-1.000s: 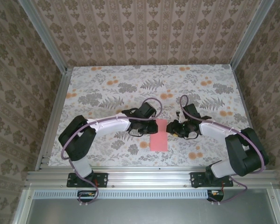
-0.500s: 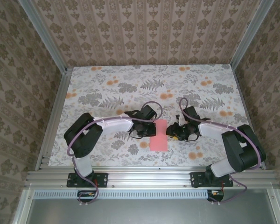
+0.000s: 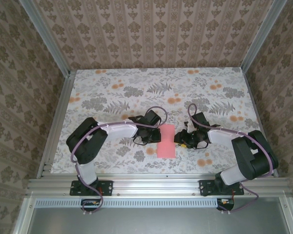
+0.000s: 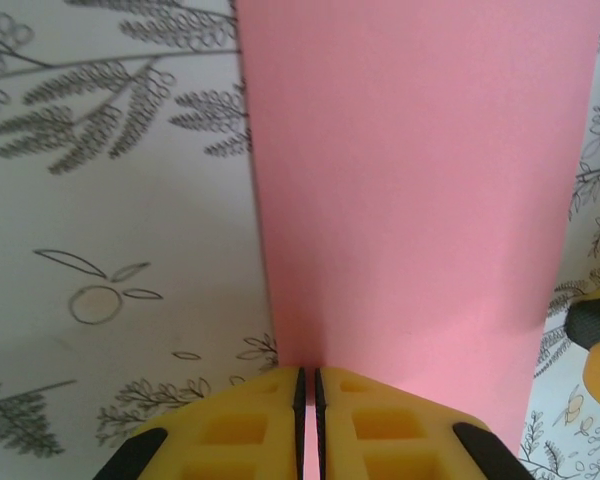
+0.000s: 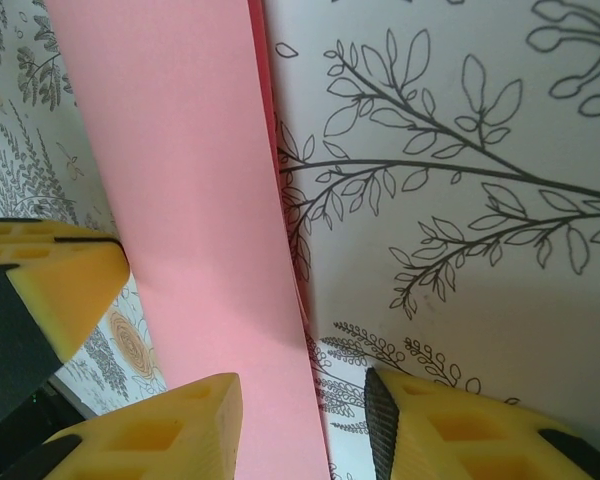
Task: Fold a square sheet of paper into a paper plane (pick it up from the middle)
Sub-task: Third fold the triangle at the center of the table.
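Floral table point(image 3: 112, 92): square sheet of paper point(image 3: 166, 141), frame centre; left gripper point(image 4: 308, 375) pressed shut, right gripper point(image 5: 302, 395) spread, alongside, ready for creasing.

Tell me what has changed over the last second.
The right gripper moved slightly lower and a little nearer, at the right edge of the square sheet of paper, with its jaws open astride that edge. The left arm's elbow shifted right. The left gripper stayed at the sheet's left edge, jaws shut. The folded sheet did not move.
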Available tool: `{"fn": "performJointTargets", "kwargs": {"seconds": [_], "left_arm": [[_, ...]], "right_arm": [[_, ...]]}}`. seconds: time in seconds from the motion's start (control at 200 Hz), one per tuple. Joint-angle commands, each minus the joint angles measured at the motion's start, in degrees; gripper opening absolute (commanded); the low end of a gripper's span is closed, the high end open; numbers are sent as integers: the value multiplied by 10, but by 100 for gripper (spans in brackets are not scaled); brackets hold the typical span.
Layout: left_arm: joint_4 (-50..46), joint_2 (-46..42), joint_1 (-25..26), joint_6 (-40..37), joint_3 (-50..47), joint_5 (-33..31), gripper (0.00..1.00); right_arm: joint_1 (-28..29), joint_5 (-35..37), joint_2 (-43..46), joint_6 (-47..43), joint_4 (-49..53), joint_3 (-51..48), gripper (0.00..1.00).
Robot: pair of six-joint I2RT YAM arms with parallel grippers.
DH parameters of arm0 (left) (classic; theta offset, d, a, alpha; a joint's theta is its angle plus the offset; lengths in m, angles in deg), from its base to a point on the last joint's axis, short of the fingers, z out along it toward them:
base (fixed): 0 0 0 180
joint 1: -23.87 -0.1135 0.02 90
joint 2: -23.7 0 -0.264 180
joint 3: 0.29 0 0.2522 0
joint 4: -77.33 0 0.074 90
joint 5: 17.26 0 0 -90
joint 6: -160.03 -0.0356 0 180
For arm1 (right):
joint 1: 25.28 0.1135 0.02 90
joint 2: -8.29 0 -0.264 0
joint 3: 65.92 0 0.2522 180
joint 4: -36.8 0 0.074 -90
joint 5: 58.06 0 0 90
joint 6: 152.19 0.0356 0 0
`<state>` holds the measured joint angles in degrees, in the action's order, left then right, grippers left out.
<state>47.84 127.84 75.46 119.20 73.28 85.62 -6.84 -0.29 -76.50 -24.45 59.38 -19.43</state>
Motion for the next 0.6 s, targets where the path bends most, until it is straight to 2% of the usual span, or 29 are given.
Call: {"fn": "performJointTargets", "kwargs": {"seconds": [0.0, 0.595], "left_arm": [[8, -11, -7, -17, -8, 13, 14], [2, 24, 1, 0, -22, 1, 12]], "right_arm": [[9, -16, -5, 5, 3, -12, 41], [26, -22, -23, 15, -10, -5, 42]]}}
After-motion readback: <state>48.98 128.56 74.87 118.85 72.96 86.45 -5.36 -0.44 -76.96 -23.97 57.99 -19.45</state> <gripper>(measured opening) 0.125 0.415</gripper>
